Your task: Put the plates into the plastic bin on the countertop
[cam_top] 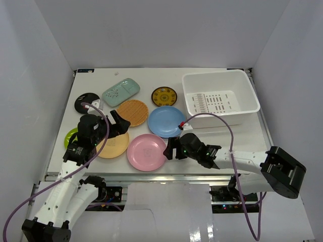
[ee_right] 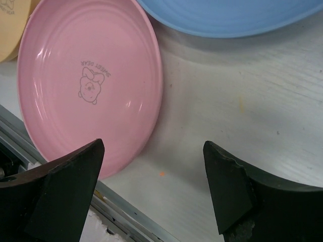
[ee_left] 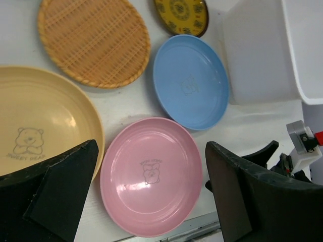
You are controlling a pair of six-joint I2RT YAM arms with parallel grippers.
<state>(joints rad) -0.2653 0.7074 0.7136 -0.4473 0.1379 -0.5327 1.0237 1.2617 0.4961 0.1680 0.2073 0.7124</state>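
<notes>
The white plastic bin stands empty at the back right of the countertop. Lying flat on the countertop are the pink, blue, tan, woven orange, lime green, black, yellow patterned and mint plates. My left gripper hovers open over the tan plate's far edge, looking down on the pink plate. My right gripper is open and low beside the pink plate's right rim, holding nothing.
White walls close in the left, right and back sides. A metal frame edge runs along the near side, just below the pink plate. A purple cable loops from the right arm past the bin's front wall.
</notes>
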